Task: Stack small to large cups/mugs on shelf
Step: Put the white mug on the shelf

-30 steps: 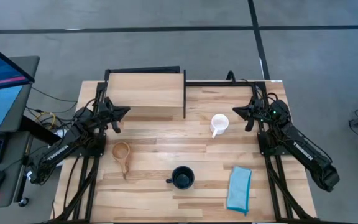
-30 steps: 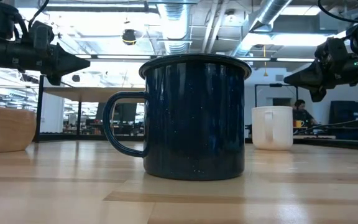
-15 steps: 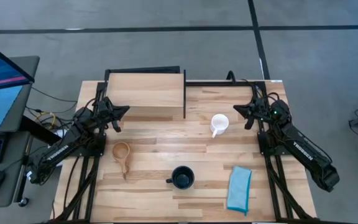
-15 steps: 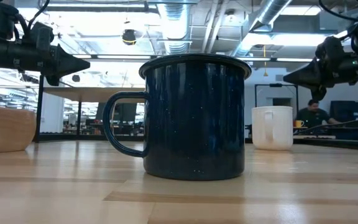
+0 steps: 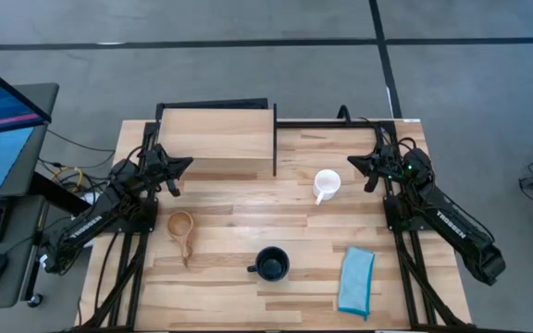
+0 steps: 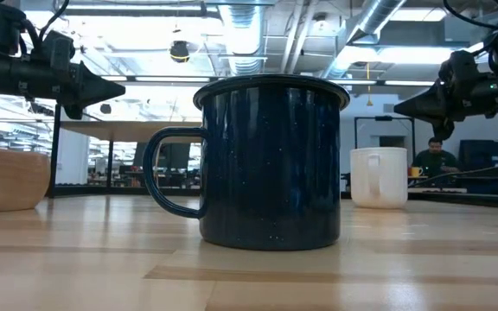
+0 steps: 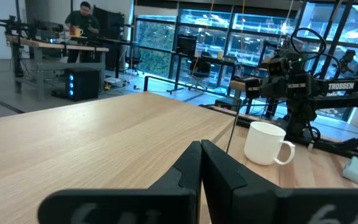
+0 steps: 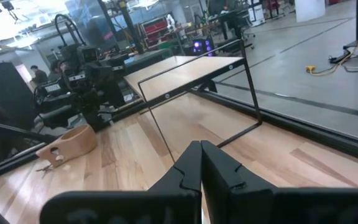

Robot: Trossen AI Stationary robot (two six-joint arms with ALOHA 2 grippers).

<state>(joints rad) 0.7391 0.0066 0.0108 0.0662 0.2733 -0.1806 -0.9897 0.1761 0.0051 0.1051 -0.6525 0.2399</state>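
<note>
The white mug (image 5: 327,184) stands on the tabletop right of centre, its handle toward the near left. The dark navy mug (image 5: 271,265) stands near the front edge, filling the low view (image 6: 271,164). The wooden cup (image 5: 181,226) with its long handle lies at the left. The shelf (image 5: 218,139) stands at the far left with a bare top. My left gripper (image 5: 186,165) is shut, held above the table by the shelf's near-left corner. My right gripper (image 5: 352,165) is shut, raised just right of the white mug.
A folded light blue cloth (image 5: 356,282) lies at the near right. A thin black frame (image 5: 340,122) runs along the far edge beside the shelf. Open tabletop (image 5: 239,208) lies between the mugs. People sit at desks in the room behind.
</note>
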